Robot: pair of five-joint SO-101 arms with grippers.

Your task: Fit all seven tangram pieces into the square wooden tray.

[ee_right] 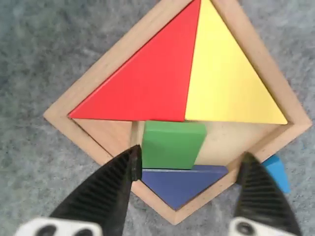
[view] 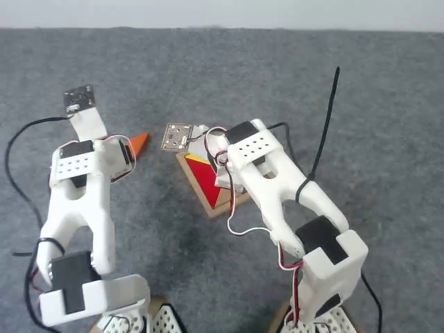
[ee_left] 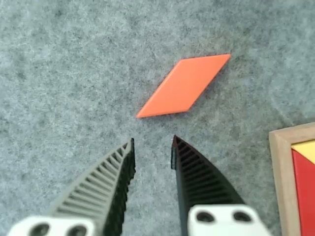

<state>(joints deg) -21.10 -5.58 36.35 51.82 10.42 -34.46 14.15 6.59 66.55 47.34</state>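
Observation:
The square wooden tray (ee_right: 106, 71) holds a red triangle (ee_right: 142, 88), a yellow triangle (ee_right: 224, 83), a green square (ee_right: 172, 145) and a dark blue triangle (ee_right: 182, 182). My right gripper (ee_right: 189, 160) hangs open just above it, its fingers straddling the green square and the blue triangle. A light blue piece (ee_right: 275, 169) lies outside the tray's rim. An orange parallelogram (ee_left: 183, 86) lies flat on the carpet. My left gripper (ee_left: 151, 147) is open just short of it, with nothing between the fingers. In the high view the orange piece (view: 141, 142) peeks out beside the left arm and the tray (view: 208, 201) beneath the right arm.
Grey carpet covers the whole work surface. A corner of the tray (ee_left: 279, 167) lies a short way from the orange piece in the left wrist view. Cables loop off both arms, and a black one (view: 326, 132) stands up by the right arm.

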